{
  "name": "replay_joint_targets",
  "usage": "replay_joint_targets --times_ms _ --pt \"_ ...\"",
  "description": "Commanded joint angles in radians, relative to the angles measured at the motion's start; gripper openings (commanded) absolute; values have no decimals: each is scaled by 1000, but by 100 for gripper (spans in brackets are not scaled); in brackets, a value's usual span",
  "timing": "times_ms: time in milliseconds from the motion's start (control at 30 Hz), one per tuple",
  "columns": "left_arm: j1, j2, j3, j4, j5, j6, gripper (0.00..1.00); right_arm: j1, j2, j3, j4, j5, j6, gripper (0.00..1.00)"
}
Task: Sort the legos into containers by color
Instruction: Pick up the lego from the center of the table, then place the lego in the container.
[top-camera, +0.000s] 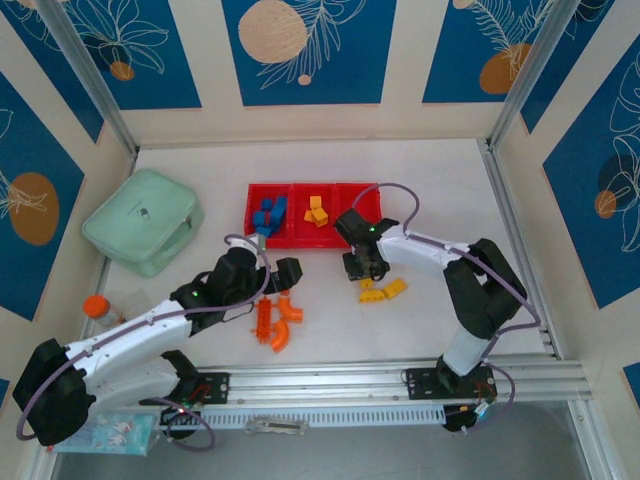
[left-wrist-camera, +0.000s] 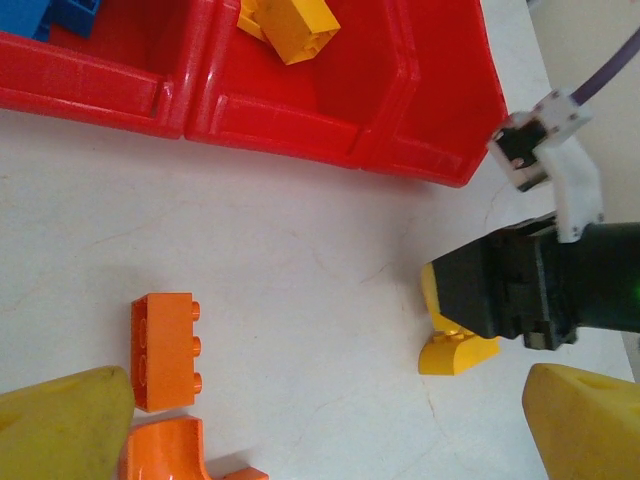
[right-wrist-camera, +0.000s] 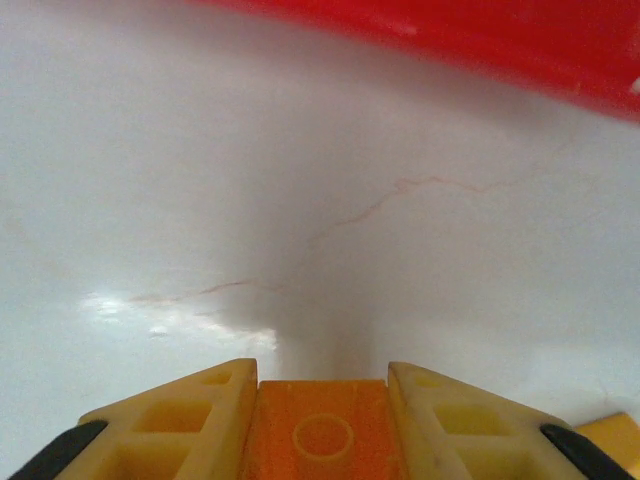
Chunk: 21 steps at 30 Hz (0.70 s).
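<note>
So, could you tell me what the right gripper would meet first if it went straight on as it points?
The right gripper would probably hit the table just past the brick in its jaws; the tray lies farther off, though depth is unclear.

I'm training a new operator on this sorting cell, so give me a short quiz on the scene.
1. True or false: the blue legos lie in the red tray's middle compartment.
2. Which colour lies loose nearest the left gripper? A blue, B orange, C yellow.
3. What sits between the right gripper's fingers?
Key: 1 false, leftmost compartment; 2 B, the orange legos; 3 a lego brick.
</note>
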Motion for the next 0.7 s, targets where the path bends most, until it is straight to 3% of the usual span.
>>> replay_joint_targets --times_ms 0,200,667 --pt "7 -14 22 -23 -20 23 99 27 -46 93 -26 10 -28 34" --pt "80 -54 49 -81 13 59 99 36 58 268 9 22 -48 33" --pt "291 -38 109 -126 138 135 99 -12 488 815 12 77 -93 35"
